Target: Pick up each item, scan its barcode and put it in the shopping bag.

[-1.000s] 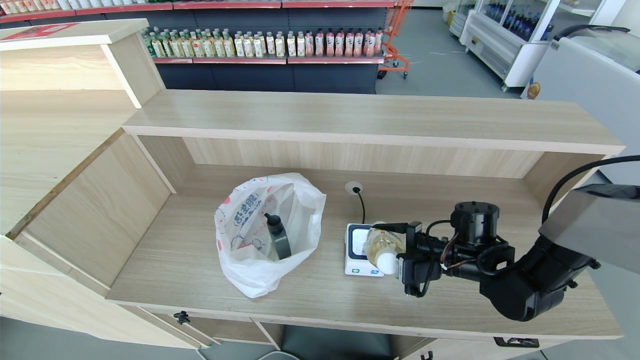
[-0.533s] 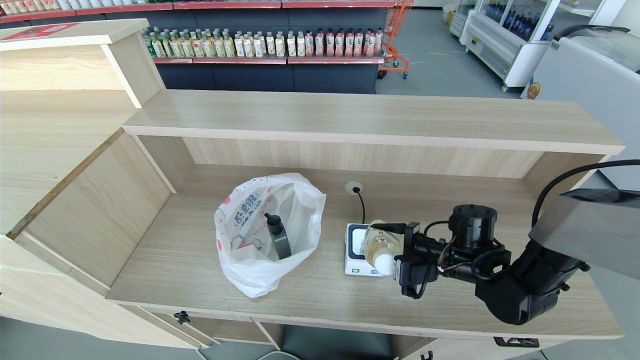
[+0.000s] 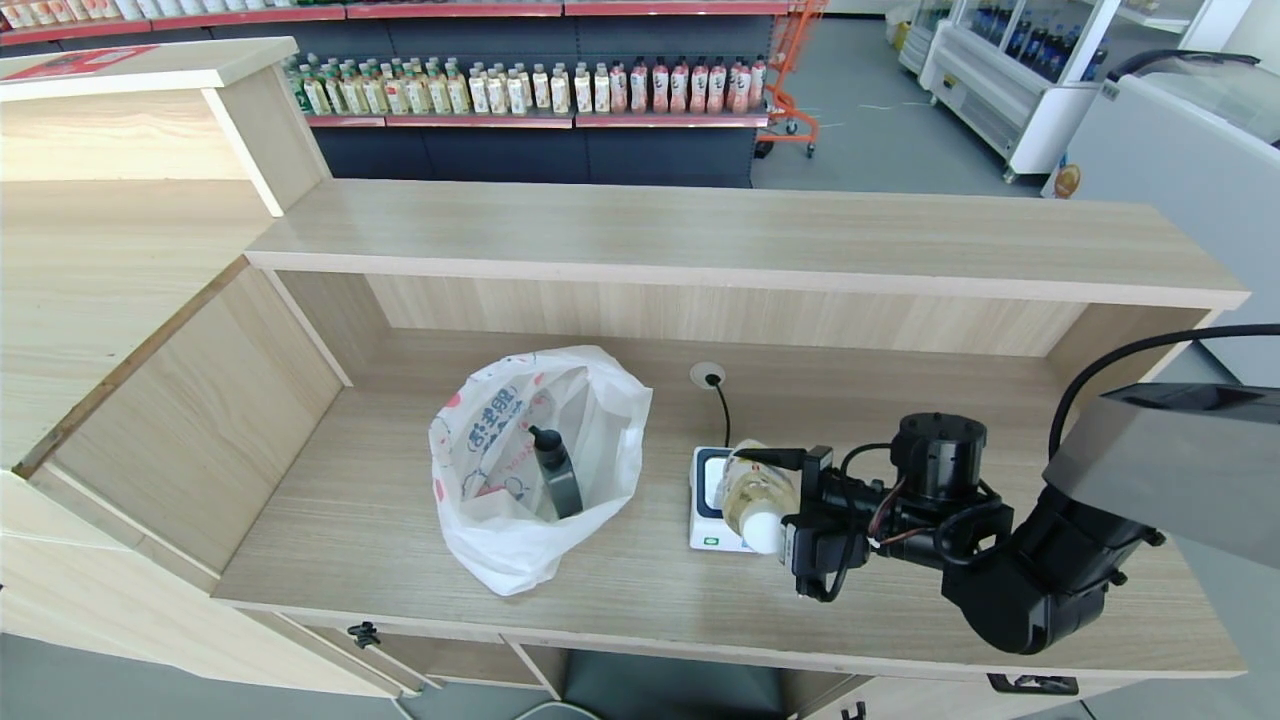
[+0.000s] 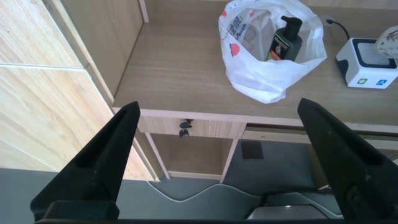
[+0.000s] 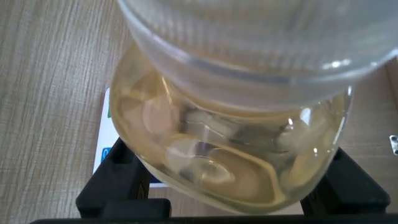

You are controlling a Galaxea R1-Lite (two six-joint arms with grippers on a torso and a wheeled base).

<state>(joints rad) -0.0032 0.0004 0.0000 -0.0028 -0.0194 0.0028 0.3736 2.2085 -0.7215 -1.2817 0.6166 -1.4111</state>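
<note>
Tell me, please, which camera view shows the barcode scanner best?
The head view: the barcode scanner shows its window and cable plainly from above, though the held bottle covers its right side. The left wrist view catches the scanner distant and side-on; the right wrist view shows a white sliver beneath the bottle.
</note>
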